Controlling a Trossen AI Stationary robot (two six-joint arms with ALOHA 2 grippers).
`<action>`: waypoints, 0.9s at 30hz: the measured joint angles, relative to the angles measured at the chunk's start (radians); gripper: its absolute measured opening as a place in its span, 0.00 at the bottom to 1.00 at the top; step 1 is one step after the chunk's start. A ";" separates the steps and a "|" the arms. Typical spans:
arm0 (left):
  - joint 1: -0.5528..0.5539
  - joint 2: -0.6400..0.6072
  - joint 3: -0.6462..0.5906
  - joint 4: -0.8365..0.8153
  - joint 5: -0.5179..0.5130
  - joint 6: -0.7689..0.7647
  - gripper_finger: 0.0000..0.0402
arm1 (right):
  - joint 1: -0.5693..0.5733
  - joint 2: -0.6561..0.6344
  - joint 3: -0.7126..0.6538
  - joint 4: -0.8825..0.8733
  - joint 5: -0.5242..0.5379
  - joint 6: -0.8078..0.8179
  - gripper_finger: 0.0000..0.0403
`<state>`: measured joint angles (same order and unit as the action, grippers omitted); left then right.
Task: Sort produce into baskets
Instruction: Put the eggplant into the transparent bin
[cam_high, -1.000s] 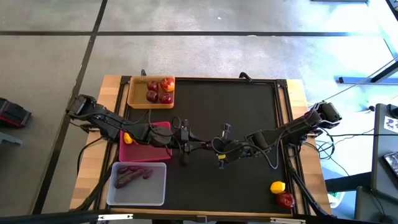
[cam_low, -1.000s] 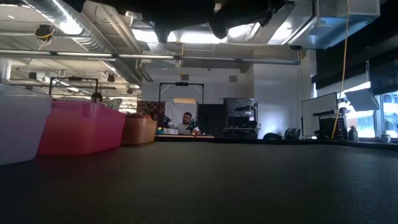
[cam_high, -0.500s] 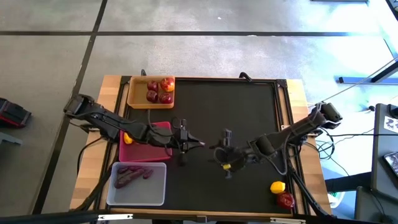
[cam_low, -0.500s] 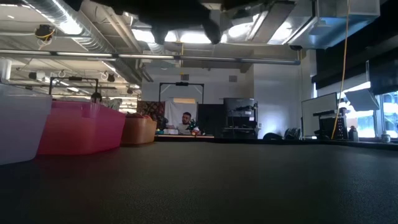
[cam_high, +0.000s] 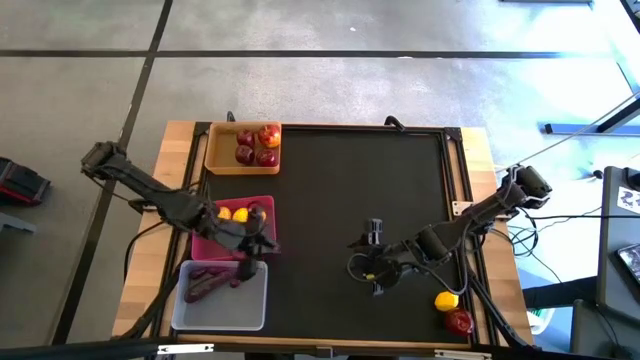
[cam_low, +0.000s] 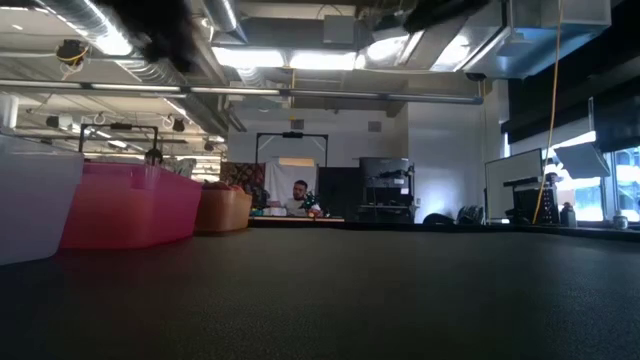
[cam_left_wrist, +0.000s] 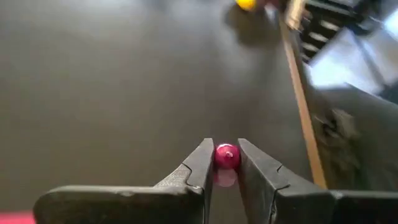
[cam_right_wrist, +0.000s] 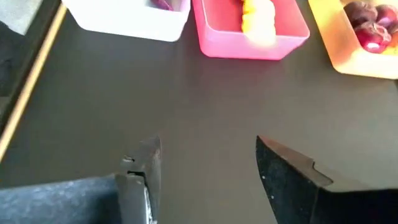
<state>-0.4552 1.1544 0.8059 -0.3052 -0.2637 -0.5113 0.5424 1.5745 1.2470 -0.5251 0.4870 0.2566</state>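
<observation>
My left gripper (cam_high: 258, 240) hangs over the near right corner of the pink basket (cam_high: 205, 245), shut on a small magenta-red piece of produce (cam_left_wrist: 227, 155); which kind it is I cannot tell. My right gripper (cam_high: 362, 266) hovers open over the mat right of the middle, with nothing between its fingers (cam_right_wrist: 208, 162). Lemons (cam_high: 232, 213) lie in the pink basket, apples (cam_high: 256, 145) in the tan basket (cam_high: 212, 150), and purple roots (cam_high: 212, 282) in the white basket (cam_high: 250, 300). A loose lemon (cam_high: 446, 300) and apple (cam_high: 459, 321) rest on the mat at the near right corner. My left gripper pinches the magenta-red piece (cam_left_wrist: 227, 155) between its two fingertips (cam_left_wrist: 202, 163); only a small round face of it shows in the gap. The fingers slant downward, pointing toward the table's right side. The piece is lifted clear of the mat.
The three baskets stand in a row along the table's left edge, tan farthest, pink (cam_low: 130, 205) in the middle and white nearest. The black mat (cam_high: 360, 180) between the arms is bare. A wooden frame (cam_high: 478, 150) borders the mat. A person sits in the room beyond the table.
The two grippers stood tip to tip at the table's middle. My right gripper has opened and drawn back toward the right and near edges. My left gripper has pulled back toward the left edge, from the middle of the mat to the pink basket's near right corner.
</observation>
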 joint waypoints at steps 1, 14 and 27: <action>-0.023 -0.015 0.000 -0.034 0.021 -0.041 0.14 | -0.005 0.000 -0.010 0.005 0.000 0.000 0.49; -0.309 0.059 0.000 -0.222 0.075 -0.552 0.14 | -0.048 0.000 -0.072 -0.001 -0.009 0.030 0.49; -0.359 0.326 -0.001 -0.246 0.049 -0.575 0.15 | -0.079 0.000 -0.071 0.005 -0.034 0.008 0.49</action>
<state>-0.8139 1.4805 0.8051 -0.5510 -0.2150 -1.0863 0.4631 1.5745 1.1755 -0.5201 0.4531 0.2646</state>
